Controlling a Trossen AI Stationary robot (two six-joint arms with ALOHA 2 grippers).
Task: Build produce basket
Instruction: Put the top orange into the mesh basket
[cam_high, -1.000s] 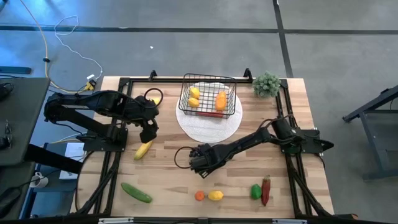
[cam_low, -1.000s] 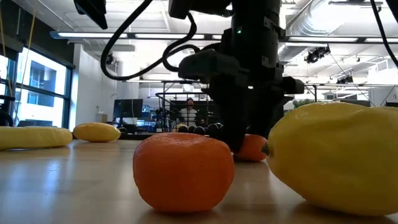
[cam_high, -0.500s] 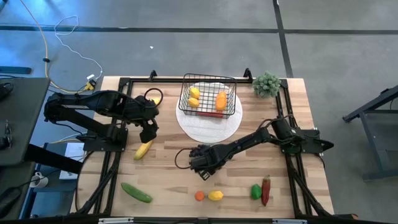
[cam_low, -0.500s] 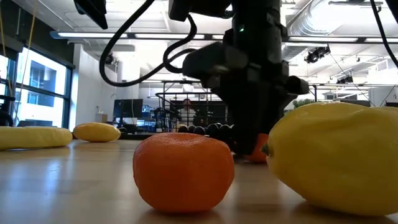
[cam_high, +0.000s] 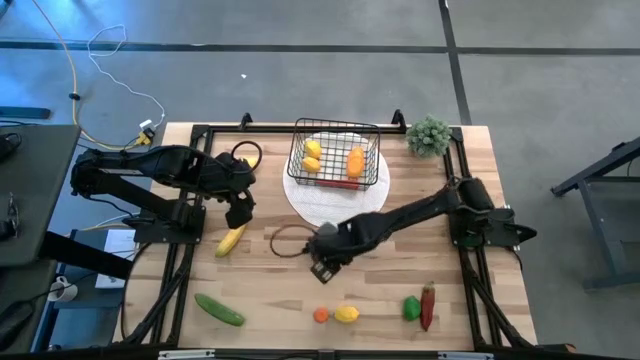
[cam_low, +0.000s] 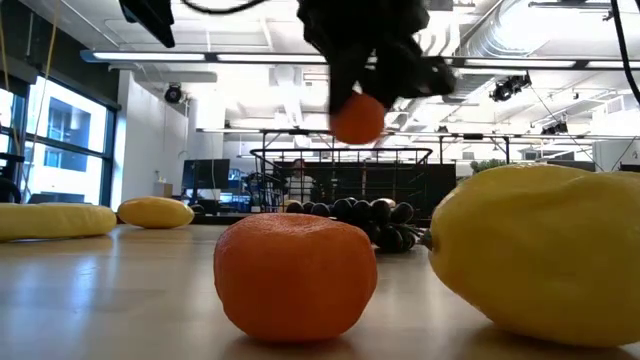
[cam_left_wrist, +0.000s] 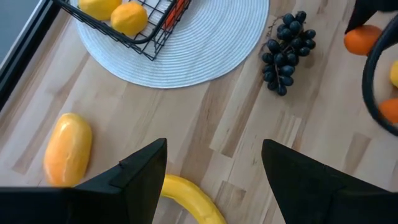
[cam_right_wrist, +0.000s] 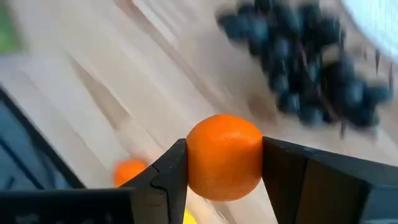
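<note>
My right tool pinches an orange above the grapes; my left tool, spread, hovers near the banana.

The high camera is looking down at a slant; the low one is sitting level at the near edge, both sharing the grapes, perhaps.

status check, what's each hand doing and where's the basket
Right hand shut on an orange, lifted off the table. Left hand open, waiting above the banana. Basket on the white plate, nothing blocking.
</note>
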